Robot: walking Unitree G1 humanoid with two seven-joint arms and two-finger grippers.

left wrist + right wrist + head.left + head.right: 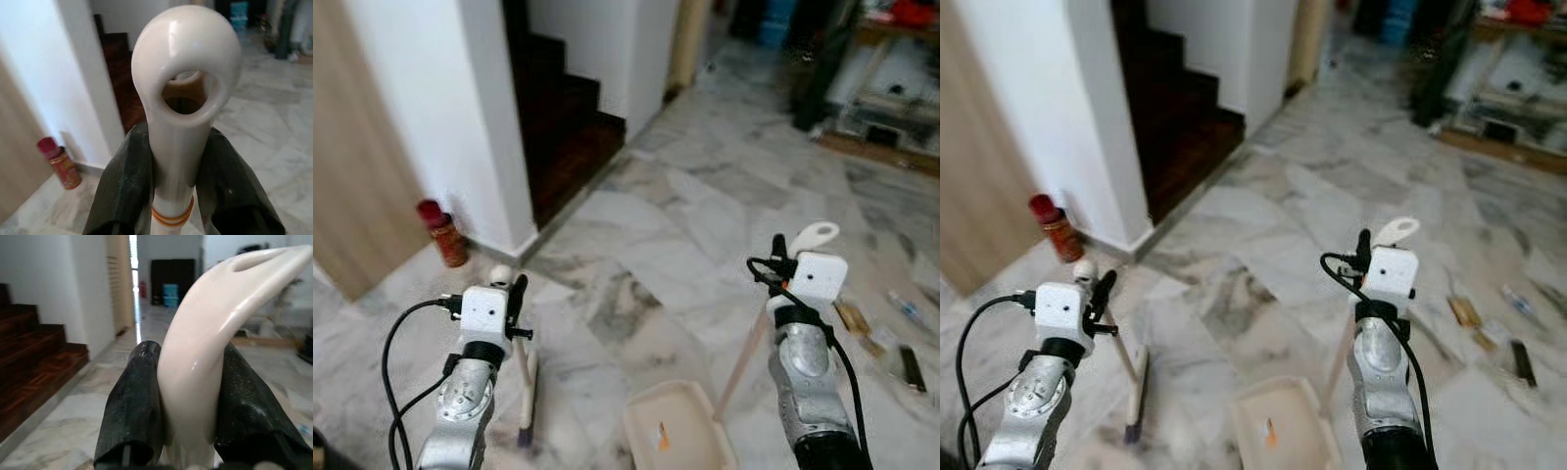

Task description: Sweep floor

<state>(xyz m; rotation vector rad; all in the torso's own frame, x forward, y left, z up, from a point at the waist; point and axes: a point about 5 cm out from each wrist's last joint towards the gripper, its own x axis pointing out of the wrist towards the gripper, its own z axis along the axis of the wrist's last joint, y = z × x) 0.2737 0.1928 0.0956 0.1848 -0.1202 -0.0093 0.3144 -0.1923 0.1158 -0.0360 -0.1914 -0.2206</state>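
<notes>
Marble floor (705, 196) by the stairs (563, 117): broom and dustpan both in hand.
Left gripper (171, 181) clamped the broom (527, 392) just under its looped top; right gripper (188, 396) clamped the dustpan handle (744, 362), pan (680, 431) flat between the arms. Both looked light, stiff, smooth plastic, likely slippery. Broom stood near upright, bristles on floor.

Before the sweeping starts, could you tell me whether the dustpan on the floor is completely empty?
No, the dustpan already holds a small orange scrap near its middle, seen plainly in the left eye view.
</notes>
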